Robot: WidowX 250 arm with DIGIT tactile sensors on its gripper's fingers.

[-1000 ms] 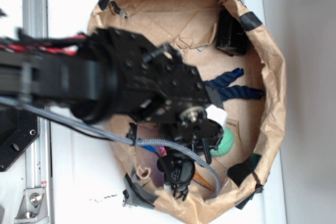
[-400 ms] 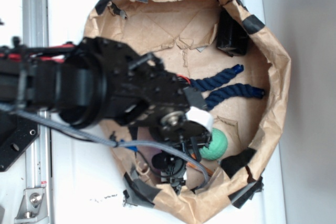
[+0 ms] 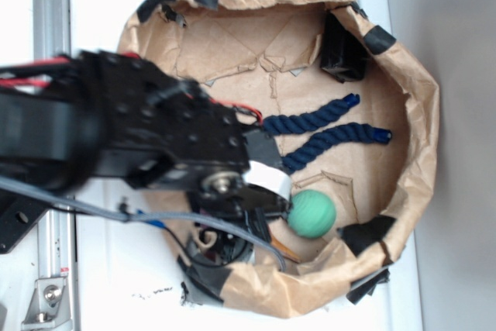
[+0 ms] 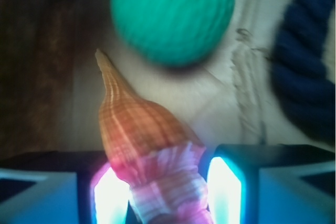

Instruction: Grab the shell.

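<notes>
Two pads [image 4: 223,192] pinch the shell's [image 4: 144,140] ribbed wide end, near the paper bag's [image 3: 411,114] taped rim. Its glossy taper could slip forward toward the green ball [image 4: 172,17], since only the base is gripped.

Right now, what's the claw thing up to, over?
Gripper shut on shell, wide end between the pads. Tip points toward green ball, apart from it. Nothing in the way.

Black arm [image 3: 132,137], green ball [image 3: 312,213], blue rope [image 3: 325,131]
</notes>
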